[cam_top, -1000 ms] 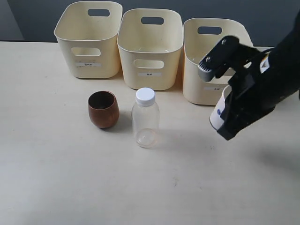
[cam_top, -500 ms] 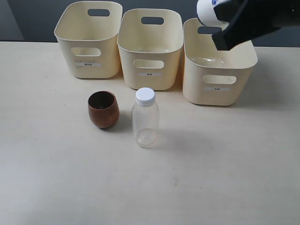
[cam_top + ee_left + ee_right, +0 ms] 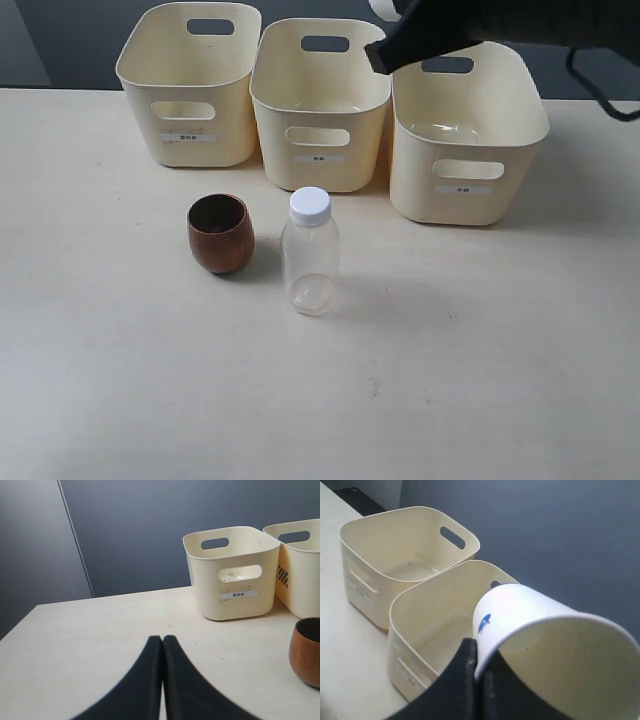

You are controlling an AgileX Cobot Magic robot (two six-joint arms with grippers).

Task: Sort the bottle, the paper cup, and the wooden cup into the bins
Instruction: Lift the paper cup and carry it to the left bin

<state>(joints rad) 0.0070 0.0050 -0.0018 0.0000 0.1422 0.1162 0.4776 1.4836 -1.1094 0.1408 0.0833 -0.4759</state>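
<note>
The right gripper (image 3: pixel 476 667) pinches the rim of the paper cup (image 3: pixel 540 645), tipped on its side, high over the middle bin (image 3: pixel 320 100) and right bin (image 3: pixel 465 130). The left bin (image 3: pixel 190 80) stands beside them. The left gripper (image 3: pixel 162 647) is closed tight with nothing in it, well above the table (image 3: pixel 450 380). The wooden cup (image 3: pixel 220 233) and bottle (image 3: pixel 310 252) stand side by side on the table, in front of the bins.

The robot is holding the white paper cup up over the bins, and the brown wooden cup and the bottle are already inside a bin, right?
Not quite. The exterior view shows the wooden cup and the bottle on the table, in front of the bins. The right gripper does hold the paper cup above them.
</note>
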